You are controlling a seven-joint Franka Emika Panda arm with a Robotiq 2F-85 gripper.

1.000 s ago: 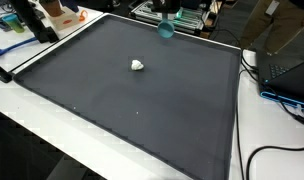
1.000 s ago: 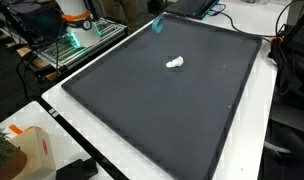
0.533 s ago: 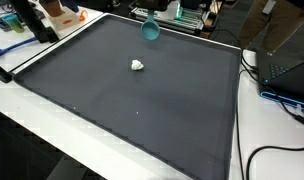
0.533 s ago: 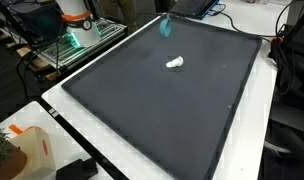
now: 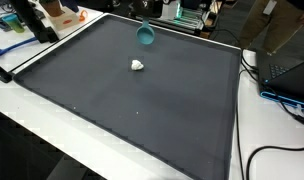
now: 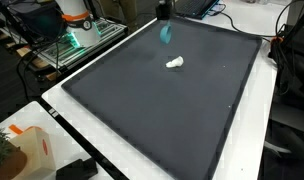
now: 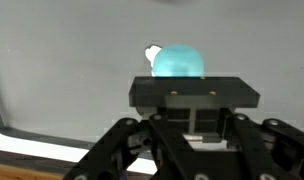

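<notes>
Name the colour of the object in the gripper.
The object is teal, clearest in the wrist view.

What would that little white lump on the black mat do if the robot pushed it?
The white lump looks small and crumpled, so it is probably light and would likely slide or tumble, not roll far. The mat looks flat and matte, which may slow it. The gripper, holding a teal object, is not touching it.
</notes>
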